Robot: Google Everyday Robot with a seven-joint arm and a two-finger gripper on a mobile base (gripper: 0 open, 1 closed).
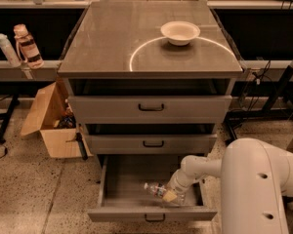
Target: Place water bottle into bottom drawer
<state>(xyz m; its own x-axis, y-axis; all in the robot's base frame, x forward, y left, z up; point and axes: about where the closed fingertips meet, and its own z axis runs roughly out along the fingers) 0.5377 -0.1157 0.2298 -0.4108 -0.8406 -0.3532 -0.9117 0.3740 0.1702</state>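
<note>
The bottom drawer [122,182] of the grey cabinet is pulled out, its ridged floor showing. Inside it, toward the front right, the water bottle [156,190] lies on its side, cap pointing left. My gripper [170,194] reaches down into the drawer from the right on a white arm and sits right at the bottle's right end, covering part of it.
A white bowl [180,32] stands on the cabinet top [112,48]. The two upper drawers [151,108] are slightly out. A pinkish bottle [28,46] and a white tube-like bottle [6,49] sit on a shelf at left. An open cardboard box [51,123] stands on the floor left.
</note>
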